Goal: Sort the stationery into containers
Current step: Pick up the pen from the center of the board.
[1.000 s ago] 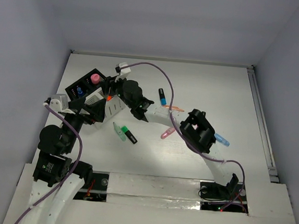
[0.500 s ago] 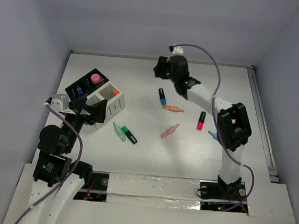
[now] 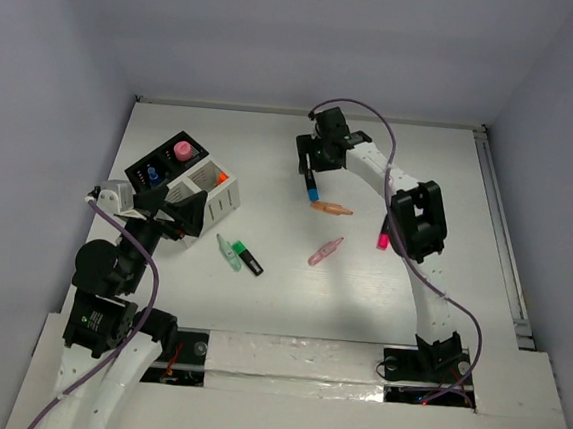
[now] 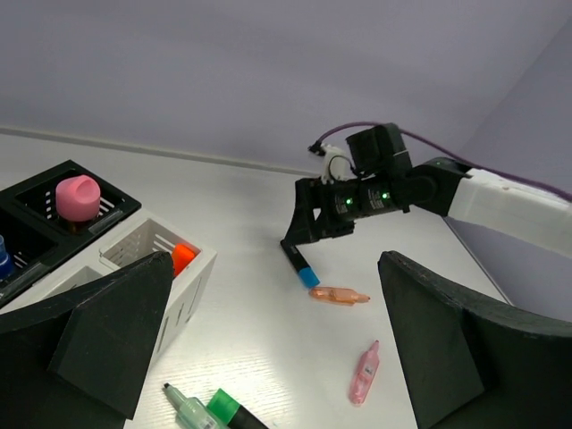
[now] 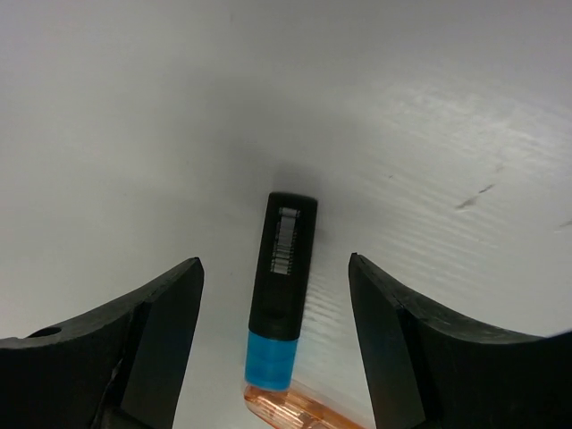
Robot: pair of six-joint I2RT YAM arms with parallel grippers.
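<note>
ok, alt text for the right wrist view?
The open right gripper straddles a black marker with a blue end lying on the white table, without touching it. The edge of a translucent orange marker shows just past the blue end.

**Top view.** Illumination is even and diffuse, from overhead. The white desk (image 3: 259,302) reads bright, with no burnt-out patches. The walls (image 3: 60,54) carry a lavender-grey cast and darken toward the left. Shadows on the desk are faint and soft-edged. Focus is sharp throughout, and the desk edges converge with perspective.

**Left wrist view.** The fingers (image 4: 107,331) of the left tool (image 4: 275,268) are near-black, underexposed masses with little surface detail. The scene beyond them is clear.

**Right wrist view.** Brightness falls from a pale sheen at upper right to grey at left. A diffuse shadow rings the blue-tipped black marker (image 5: 281,281), which is sharp. The fingers (image 5: 152,331) of the right tool (image 5: 274,265) are dark and slightly soft.
</note>
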